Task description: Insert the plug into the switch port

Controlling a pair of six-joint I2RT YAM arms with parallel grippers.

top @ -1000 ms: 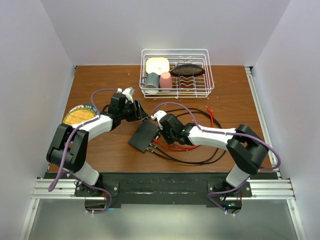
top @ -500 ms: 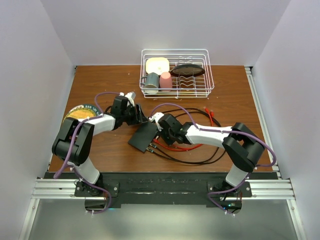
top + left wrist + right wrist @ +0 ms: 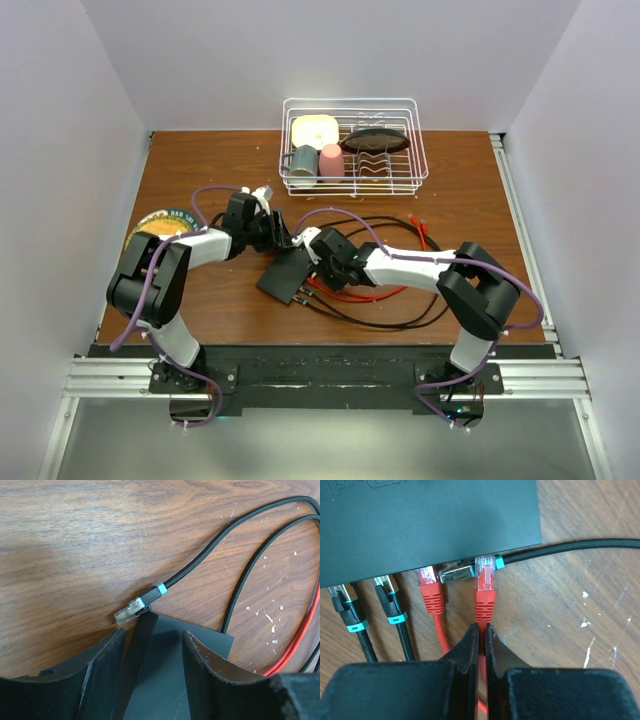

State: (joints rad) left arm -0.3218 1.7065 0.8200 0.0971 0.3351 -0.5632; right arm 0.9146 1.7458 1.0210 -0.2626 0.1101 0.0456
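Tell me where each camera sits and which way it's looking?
Top: fixed above and behind, looking down on the table, rack and switch; the left arm and right arm show, bases nearest.
Left wrist: on the left arm, looking past the left gripper at a switch corner and a loose black plug.
Right wrist: on the right arm, looking along the right gripper, shut on a red cable, at one edge of the switch.
Shared: all three see the switch.

A loose black-cabled plug lies along the switch edge, seemingly blocking the red plug; bare table rightward
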